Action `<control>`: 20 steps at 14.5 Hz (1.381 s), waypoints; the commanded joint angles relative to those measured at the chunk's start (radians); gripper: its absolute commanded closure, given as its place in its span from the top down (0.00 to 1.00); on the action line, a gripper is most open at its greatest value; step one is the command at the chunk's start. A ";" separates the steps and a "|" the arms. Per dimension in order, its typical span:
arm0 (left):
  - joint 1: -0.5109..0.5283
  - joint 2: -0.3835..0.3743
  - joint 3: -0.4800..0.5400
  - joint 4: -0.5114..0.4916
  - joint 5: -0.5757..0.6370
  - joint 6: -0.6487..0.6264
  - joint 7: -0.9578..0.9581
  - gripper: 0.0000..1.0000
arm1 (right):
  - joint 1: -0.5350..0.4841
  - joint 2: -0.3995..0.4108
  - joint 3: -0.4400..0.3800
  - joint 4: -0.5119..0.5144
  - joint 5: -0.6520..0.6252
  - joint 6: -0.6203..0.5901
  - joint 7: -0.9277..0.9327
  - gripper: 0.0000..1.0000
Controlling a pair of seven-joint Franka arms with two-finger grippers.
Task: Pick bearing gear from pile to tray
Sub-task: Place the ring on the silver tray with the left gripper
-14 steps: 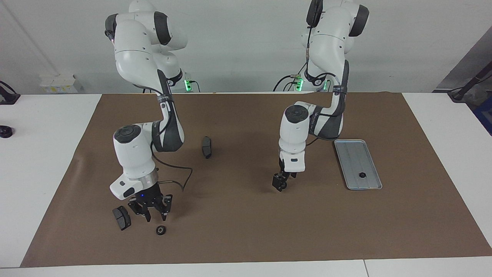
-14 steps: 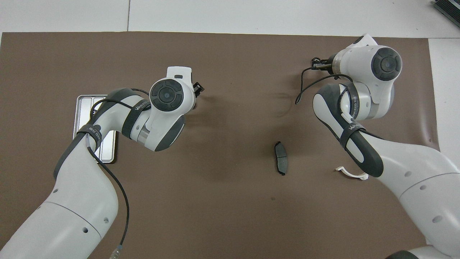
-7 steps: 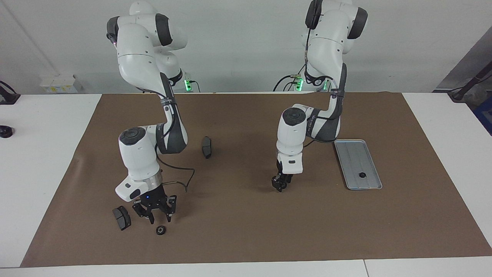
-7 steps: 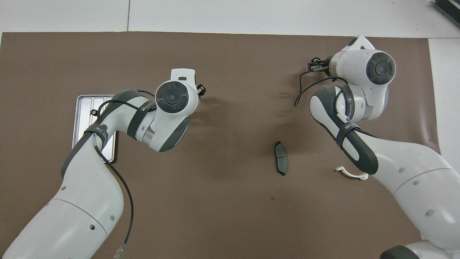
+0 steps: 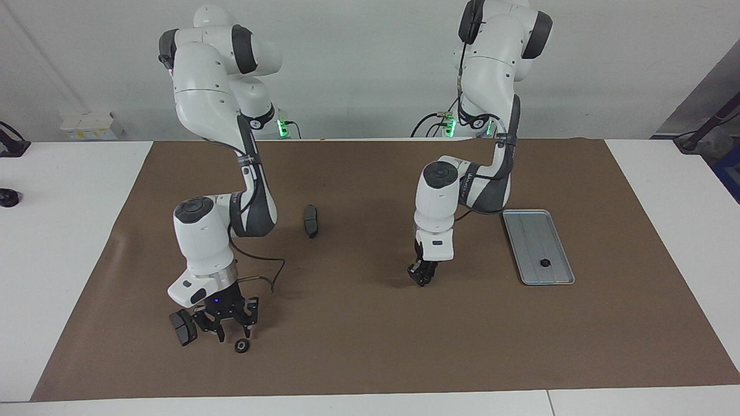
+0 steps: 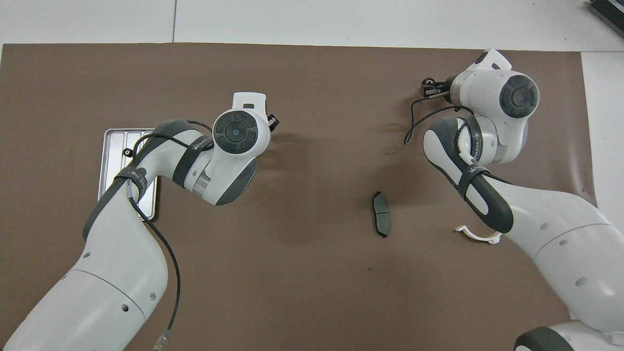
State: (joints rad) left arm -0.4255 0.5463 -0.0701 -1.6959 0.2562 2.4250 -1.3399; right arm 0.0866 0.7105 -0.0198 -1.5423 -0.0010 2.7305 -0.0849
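Observation:
A small black bearing gear (image 5: 241,345) lies on the brown mat at the right arm's end, also showing in the overhead view (image 6: 428,81). My right gripper (image 5: 233,331) is open and hangs low over the mat, just nearer to the robots than this gear, not touching it. It also shows in the overhead view (image 6: 432,90). The silver-grey tray (image 5: 533,231) lies at the left arm's end with another small black gear (image 5: 544,263) in it. My left gripper (image 5: 422,276) is closed on something, low over the mat between the tray and the table's middle.
A black brake pad (image 5: 182,327) lies right beside the right gripper, toward the mat's edge. A second brake pad (image 5: 311,220) lies nearer to the robots, mid-table. In the overhead view the left arm covers part of the tray (image 6: 111,146).
The right gripper has come down closer to the mat beside the bearing gear, staying open. The left gripper has drifted slightly away from the tray.

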 commanded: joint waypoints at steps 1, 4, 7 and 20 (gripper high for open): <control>-0.001 -0.032 0.010 0.030 0.028 -0.108 0.049 0.00 | -0.007 0.024 0.011 0.019 0.013 0.032 -0.035 0.60; 0.074 -0.158 0.003 -0.007 0.000 -0.216 0.239 0.00 | 0.004 0.024 0.011 0.024 0.016 0.032 -0.035 0.60; 0.204 -0.299 0.009 -0.069 -0.181 -0.337 0.619 0.00 | 0.015 0.024 0.011 0.024 0.012 0.034 -0.035 0.59; 0.473 -0.477 0.009 -0.550 -0.246 -0.098 1.006 0.00 | 0.013 0.026 0.011 0.014 0.006 0.068 -0.085 0.50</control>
State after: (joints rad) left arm 0.0361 0.1210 -0.0526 -2.1713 0.0317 2.2817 -0.3529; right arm 0.1065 0.7198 -0.0156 -1.5362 -0.0015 2.7692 -0.1311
